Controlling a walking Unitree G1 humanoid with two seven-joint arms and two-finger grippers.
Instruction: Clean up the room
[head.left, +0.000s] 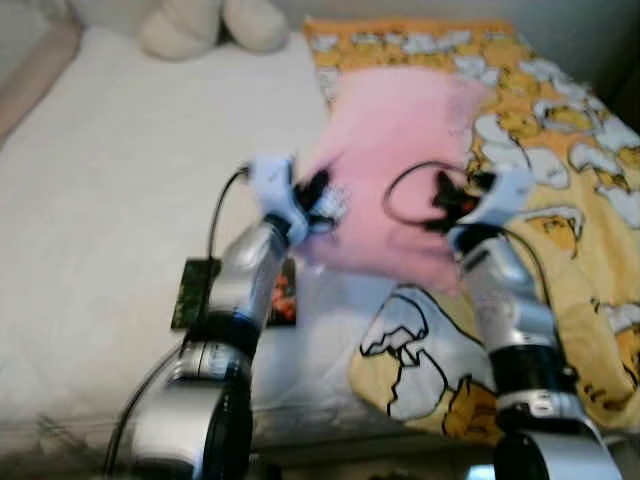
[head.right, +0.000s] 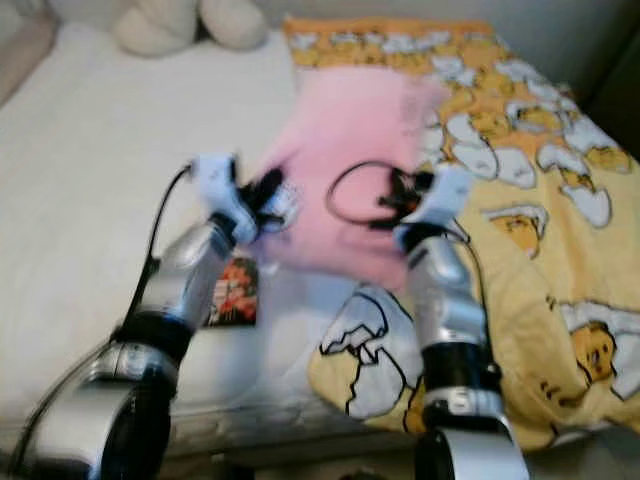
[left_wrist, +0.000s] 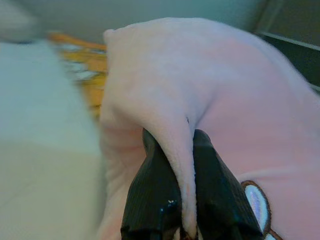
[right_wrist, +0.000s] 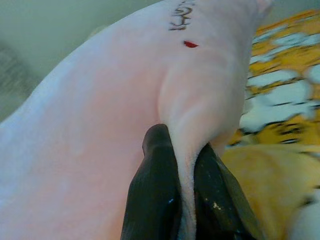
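Both grippers are clamped on one soft pink pillow, each pinching a fold at one side of it. The left gripper (head.left: 318, 198) holds the left side, and the left wrist view shows its two black fingers (left_wrist: 150, 200) clenched with a ridge of pink cloth squeezed between them. The right gripper (head.left: 452, 200) grips the opposite side in the same way, and its fingers (right_wrist: 155, 195) are likewise pressed tight on the fabric in the right wrist view.

The pillow hangs stretched between the two arms, lifted above the white mattress (head.left: 110, 190) and partly over the yellow duvet printed with white egg and duck figures (head.left: 560, 200).

The step in hand looks like moving the pink pillow to put it in place as part of tidying the bed. The next move probably calls for both arms to travel together at an even height, so that neither side slips out and the pillow lands flat.

A small dark printed card or packet (head.left: 236, 293) lies on the mattress, half hidden behind the left forearm; its print cannot be read. Cream plush shapes (head.left: 205, 25) at the head of the bed are cut off by the frame. Motion blur softens the head views, so the pillow's far edge is hard to place.
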